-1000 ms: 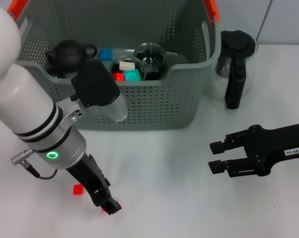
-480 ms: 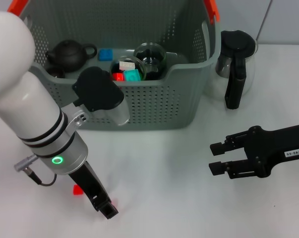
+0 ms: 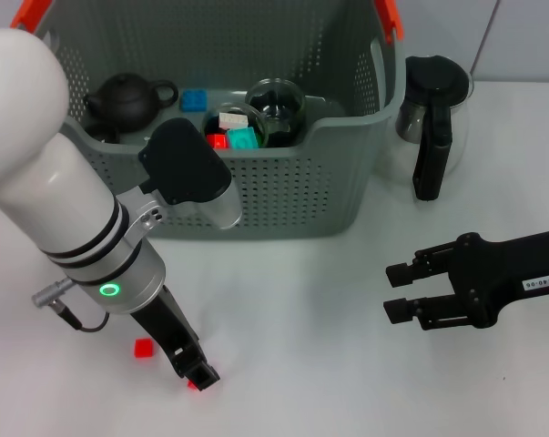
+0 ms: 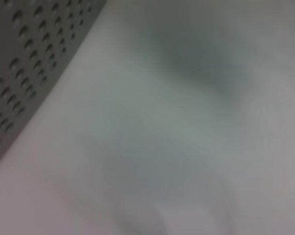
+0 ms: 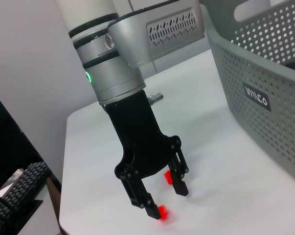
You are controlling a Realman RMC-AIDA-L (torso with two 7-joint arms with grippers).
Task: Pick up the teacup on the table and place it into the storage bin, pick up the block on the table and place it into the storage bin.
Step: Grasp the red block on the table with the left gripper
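Observation:
My left gripper [image 3: 198, 373] is down at the table near the front, open. In the right wrist view it [image 5: 166, 199] has a small red block [image 5: 162, 212] lying just inside one fingertip. That block [image 3: 192, 385] also shows in the head view. A second red block [image 3: 144, 348] lies on the table just beside the gripper. The grey perforated storage bin [image 3: 283, 196] stands behind, holding a black teapot [image 3: 128, 96], a glass cup [image 3: 276, 102] and small coloured blocks. My right gripper [image 3: 399, 289] is open and empty, above the table at the right.
A glass kettle with a black handle [image 3: 432, 114] stands to the right of the bin. The bin's wall with its black label [image 5: 256, 96] shows in the right wrist view, and its wall [image 4: 25, 63] in the left wrist view.
My left arm's upper part has swung slightly right while its gripper stayed low by the red block. The right arm has not moved.

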